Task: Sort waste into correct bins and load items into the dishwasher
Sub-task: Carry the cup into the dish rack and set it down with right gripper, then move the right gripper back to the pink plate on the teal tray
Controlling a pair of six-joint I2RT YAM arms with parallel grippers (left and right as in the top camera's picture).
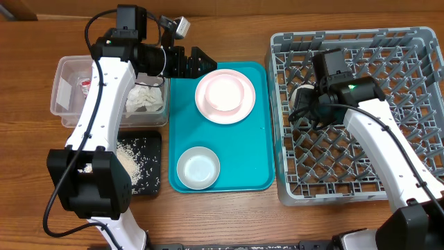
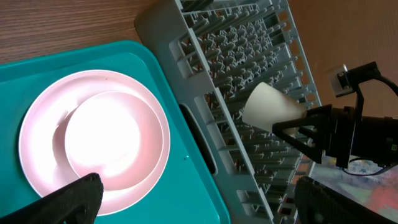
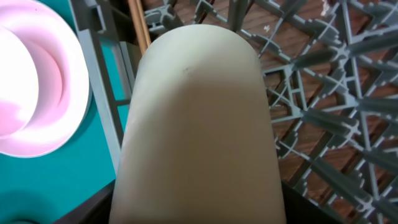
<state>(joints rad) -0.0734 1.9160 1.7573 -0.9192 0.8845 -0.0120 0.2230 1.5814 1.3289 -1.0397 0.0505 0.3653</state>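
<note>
Racking the cup
Right gripper (image 1: 309, 104) pinches the cup (image 3: 199, 124) over the rack (image 1: 416, 69); seat it between pegs before releasing. Left gripper (image 1: 201, 61), beside the pink plate, is spread wide, empty.

A flat teal tray (image 1: 246, 156), rectangular with rounded corners and a low raised rim, lies in the middle of the brown wooden table (image 1: 229, 219), its long sides running from front to back.
</note>
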